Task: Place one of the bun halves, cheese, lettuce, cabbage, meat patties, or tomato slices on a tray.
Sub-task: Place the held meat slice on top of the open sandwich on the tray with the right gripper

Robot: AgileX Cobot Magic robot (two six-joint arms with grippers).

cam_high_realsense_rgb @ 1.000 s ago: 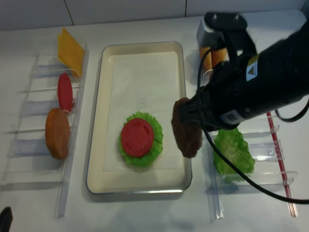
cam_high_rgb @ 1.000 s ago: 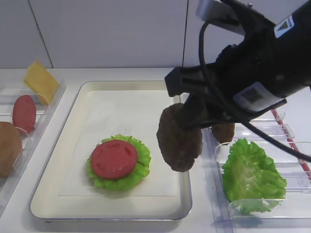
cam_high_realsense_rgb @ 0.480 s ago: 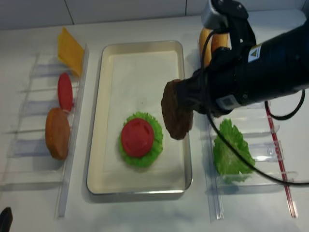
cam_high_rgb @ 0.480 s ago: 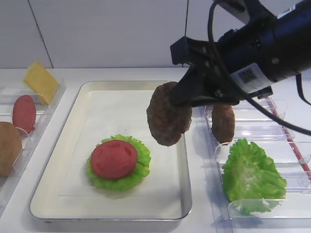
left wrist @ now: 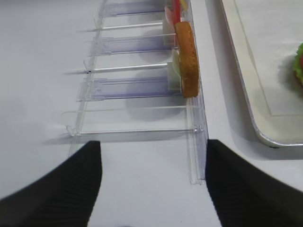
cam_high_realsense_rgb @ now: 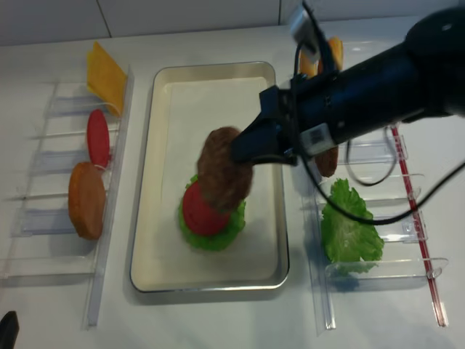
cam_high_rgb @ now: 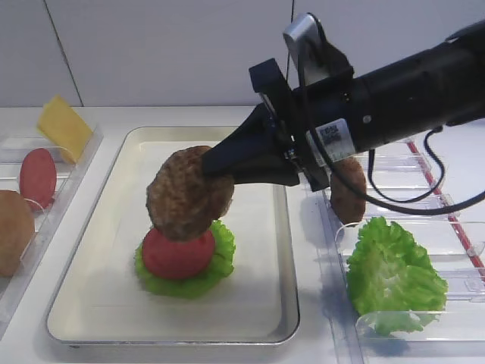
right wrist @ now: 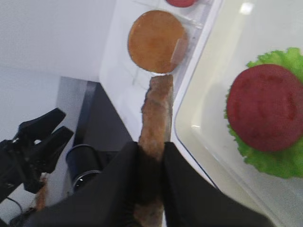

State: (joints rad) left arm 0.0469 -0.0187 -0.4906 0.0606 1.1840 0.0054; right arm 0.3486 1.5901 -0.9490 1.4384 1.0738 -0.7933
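Right hand (cam_high_rgb: 227, 163): clamped tight on the rim of one of the meat patties (cam_high_rgb: 188, 193), black fingers (right wrist: 118, 189) pinching it edge-on in the wrist view.
Held patty: it hung tilted in the air over the tray (cam_high_rgb: 114, 303), its lower edge right above the tomato slice (cam_high_rgb: 176, 254), and I could not tell whether they touched.
Stack below: tomato slice on a bed of lettuce (cam_high_rgb: 221, 254), sitting at about 6 o'clock on the tray's white paper.
Second patty (cam_high_rgb: 348, 189): it stood on edge in the clear rack (cam_high_rgb: 424, 201) at 3 o'clock of the tray, behind the arm.
Spare lettuce leaf (cam_high_rgb: 394, 277): it sat in that same rack, toward 5 o'clock.
Left rack: cheese (cam_high_rgb: 64, 125) at 10 o'clock, another red slice (cam_high_rgb: 38, 177) and a bun half (cam_high_rgb: 15, 231) at 9 o'clock.
Left hand (left wrist: 151, 189): only two dark fingers in its own view, spread wide apart with nothing between them, parked beside the left rack.
Handling: the patty looked stiff enough to hold its shape from a rim pinch, light, with a grainy surface that should grip well. The edge was the sensible place to hold it. Tilted like that, it could land askew or slide on the smooth tomato.
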